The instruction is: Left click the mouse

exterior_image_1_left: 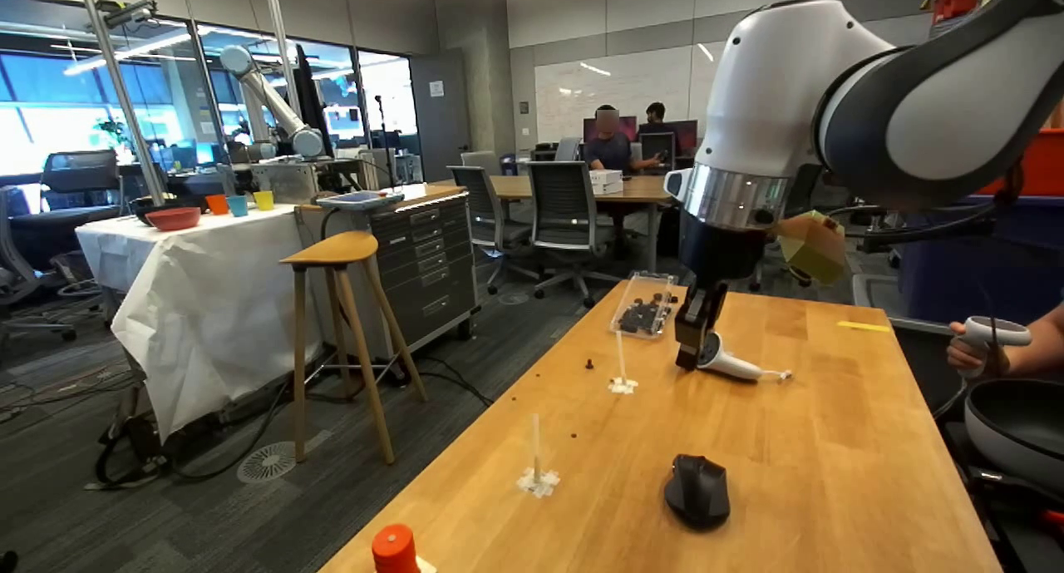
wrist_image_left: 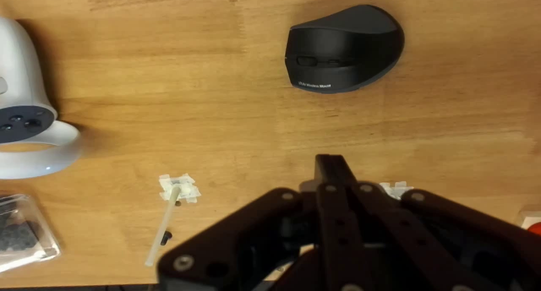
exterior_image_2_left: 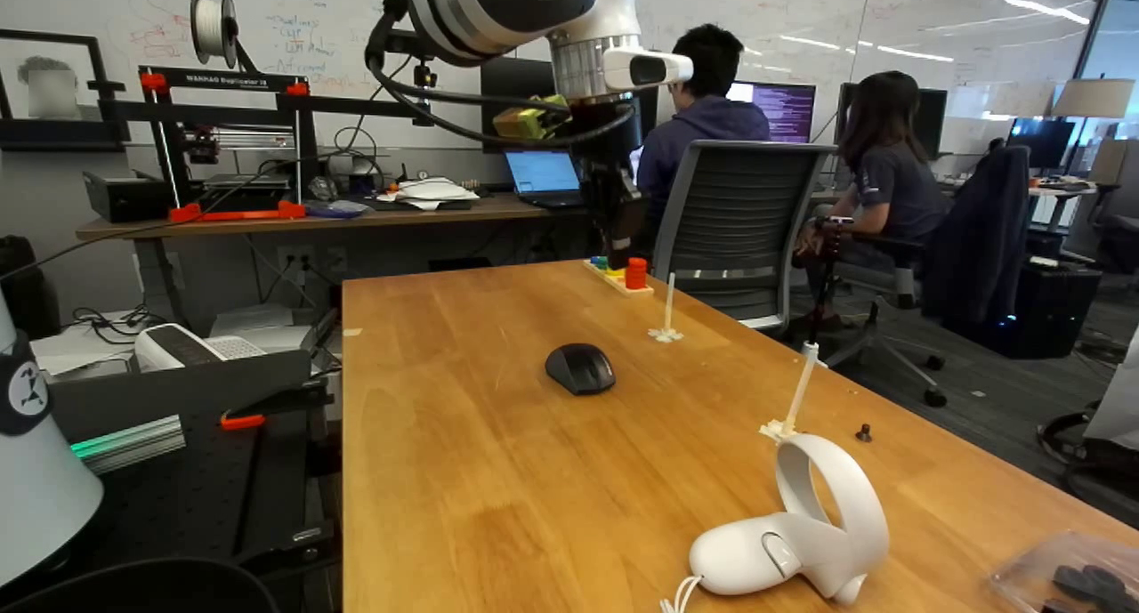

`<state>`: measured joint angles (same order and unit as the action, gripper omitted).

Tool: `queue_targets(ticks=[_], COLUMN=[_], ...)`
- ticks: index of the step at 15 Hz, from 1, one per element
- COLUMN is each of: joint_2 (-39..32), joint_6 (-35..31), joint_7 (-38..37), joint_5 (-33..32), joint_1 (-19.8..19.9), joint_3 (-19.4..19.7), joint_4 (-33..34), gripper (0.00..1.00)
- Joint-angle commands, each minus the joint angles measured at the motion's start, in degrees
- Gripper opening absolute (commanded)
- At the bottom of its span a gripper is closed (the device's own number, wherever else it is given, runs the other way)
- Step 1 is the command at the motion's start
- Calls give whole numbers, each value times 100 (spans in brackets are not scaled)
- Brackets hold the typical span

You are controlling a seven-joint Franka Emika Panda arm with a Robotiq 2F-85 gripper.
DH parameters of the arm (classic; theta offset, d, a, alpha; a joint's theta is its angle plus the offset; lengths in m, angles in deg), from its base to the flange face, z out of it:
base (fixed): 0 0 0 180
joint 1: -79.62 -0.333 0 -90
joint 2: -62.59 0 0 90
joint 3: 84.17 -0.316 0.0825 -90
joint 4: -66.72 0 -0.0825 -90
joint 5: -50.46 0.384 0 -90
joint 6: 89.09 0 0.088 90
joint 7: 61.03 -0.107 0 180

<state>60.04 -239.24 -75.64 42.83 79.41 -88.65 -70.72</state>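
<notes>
The black mouse lies on the wooden table, and it also shows in an exterior view. In the wrist view the mouse is at the top right of centre, its scroll wheel and buttons facing left. My gripper points down with its fingertips pressed together and nothing between them. In the wrist view the tips are below the mouse in the picture, apart from it. The gripper also shows in both exterior views, held above the table and not touching the mouse.
A white controller with a ring lies on the table. Thin pale posts stand taped to the tabletop. A clear tray of dark bits is at one end, a toy with red pieces at the other. A small dark screw lies loose.
</notes>
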Motion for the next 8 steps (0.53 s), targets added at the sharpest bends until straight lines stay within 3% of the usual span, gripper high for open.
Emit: queue_targets(ticks=[1, 8], joint_2=[-291, -757], joint_6=[-244, -464], joint_7=[-302, -541], joint_5=[-313, -588], joint_1=[-141, -344], joint_3=[144, 331], joint_4=[57, 67], gripper=[0, 0])
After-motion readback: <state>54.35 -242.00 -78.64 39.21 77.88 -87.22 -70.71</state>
